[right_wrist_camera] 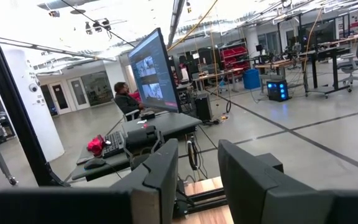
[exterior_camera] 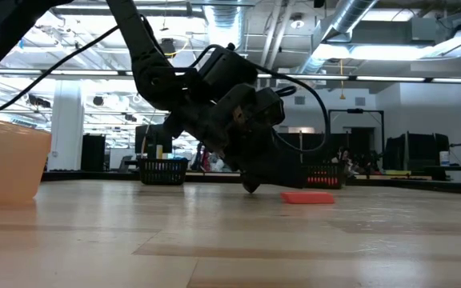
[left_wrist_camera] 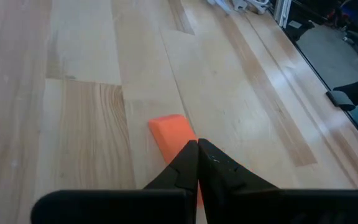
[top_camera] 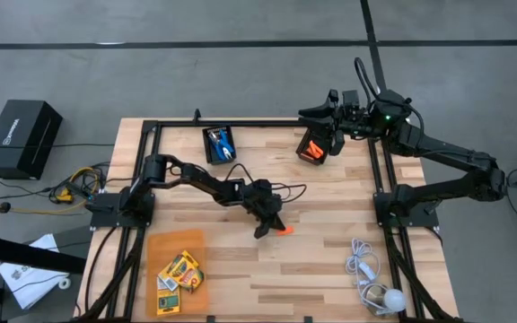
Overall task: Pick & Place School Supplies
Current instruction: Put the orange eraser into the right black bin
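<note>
Directly ahead of the left gripper (left_wrist_camera: 197, 155), whose jaws are pressed shut on nothing, lies a single stubby orange block (left_wrist_camera: 171, 133) flat on the wooden tabletop (left_wrist_camera: 92, 74), its long axis running on from the fingertips. This arm is much the nearer. Across the tabletop the right gripper (top_camera: 317, 117) hangs over a black mesh bin (top_camera: 313, 146) holding more orange pieces, uncountable; its jaws stand partly apart, empty. One translucent orange tray (top_camera: 174, 269) carries several yellow-and-green crayon boxes (top_camera: 179, 272).
</note>
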Controlling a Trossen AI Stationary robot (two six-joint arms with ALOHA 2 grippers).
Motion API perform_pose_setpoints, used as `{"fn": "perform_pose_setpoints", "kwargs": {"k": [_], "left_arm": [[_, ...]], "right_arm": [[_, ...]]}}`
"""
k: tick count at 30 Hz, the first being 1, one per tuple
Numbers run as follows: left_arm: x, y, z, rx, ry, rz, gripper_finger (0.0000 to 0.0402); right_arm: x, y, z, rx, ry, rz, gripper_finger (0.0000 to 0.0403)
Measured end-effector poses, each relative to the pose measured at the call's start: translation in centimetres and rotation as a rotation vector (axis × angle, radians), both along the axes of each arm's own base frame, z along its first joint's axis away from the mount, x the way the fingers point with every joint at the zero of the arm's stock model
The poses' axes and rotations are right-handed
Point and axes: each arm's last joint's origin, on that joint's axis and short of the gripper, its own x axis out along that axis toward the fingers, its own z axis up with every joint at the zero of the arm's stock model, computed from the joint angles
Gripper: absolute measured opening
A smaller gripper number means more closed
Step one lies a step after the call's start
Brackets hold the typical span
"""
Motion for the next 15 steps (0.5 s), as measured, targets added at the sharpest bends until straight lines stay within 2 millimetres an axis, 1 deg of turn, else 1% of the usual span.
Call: {"fn": "perform_pose_setpoints", "kwargs": {"k": [9, 15], "left_arm": [[-0.9, 0.2, -0.8, 0.022, 0.047, 0.011, 0.0001], [-1.2, 0.5, -1.1, 0.039, 0.086, 0.050, 0.0001]], "right_arm": [[0.0, 0.0, 0.0, 0.000, 0.000, 0.000, 0.0107], [0.0, 0.0, 0.1, -0.005, -0.013, 0.000, 0.0107]]}}
